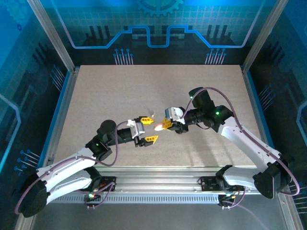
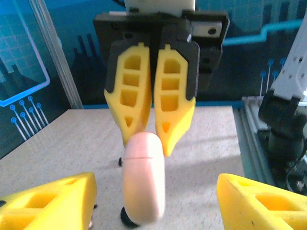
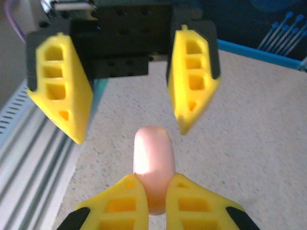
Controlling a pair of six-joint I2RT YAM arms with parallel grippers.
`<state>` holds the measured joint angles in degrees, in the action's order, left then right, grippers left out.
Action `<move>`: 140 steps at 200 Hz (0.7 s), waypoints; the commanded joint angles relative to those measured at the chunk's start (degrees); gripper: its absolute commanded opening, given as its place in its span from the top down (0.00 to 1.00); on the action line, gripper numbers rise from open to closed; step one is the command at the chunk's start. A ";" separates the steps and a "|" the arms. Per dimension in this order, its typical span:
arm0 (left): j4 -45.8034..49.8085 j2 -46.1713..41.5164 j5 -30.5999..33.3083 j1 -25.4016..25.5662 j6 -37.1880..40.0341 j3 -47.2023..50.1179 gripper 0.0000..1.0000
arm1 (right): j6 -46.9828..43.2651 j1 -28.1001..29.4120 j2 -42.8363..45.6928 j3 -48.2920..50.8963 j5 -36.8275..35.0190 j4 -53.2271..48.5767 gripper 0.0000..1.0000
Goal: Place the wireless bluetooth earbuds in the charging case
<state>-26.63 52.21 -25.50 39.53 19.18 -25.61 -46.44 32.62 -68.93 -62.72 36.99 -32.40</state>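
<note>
Now, left of the pink charging case, the left gripper faces it with its claw spread wide, one finger to either side, touching nothing. A tiny black earbud, barely a speck, lies on the table just beside the case. Right of the case, the right gripper pinches its near end tight.

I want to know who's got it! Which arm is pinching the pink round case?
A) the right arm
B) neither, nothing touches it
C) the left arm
A: the right gripper has its jaws shut on the pink case, while the left gripper has its jaws wide apart.
</note>
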 commanded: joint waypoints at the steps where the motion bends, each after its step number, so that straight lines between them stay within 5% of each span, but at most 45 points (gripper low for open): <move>1: 9.75 -0.32 1.89 -0.33 6.75 -2.29 0.33 | -3.27 1.77 1.01 -1.52 -8.97 -2.08 0.96; 85: 7.83 3.78 4.84 -0.33 8.35 -1.79 0.33 | -7.89 6.60 -0.94 -2.50 -12.42 -4.59 0.95; 140: 7.65 4.39 0.59 -0.25 7.28 -2.61 0.46 | -8.01 8.92 -3.75 -3.72 -12.93 -4.52 0.96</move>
<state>-18.28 56.42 -22.13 39.53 25.89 -26.52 -53.63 40.51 -71.77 -64.27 23.97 -36.01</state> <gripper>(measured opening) 0.544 0.092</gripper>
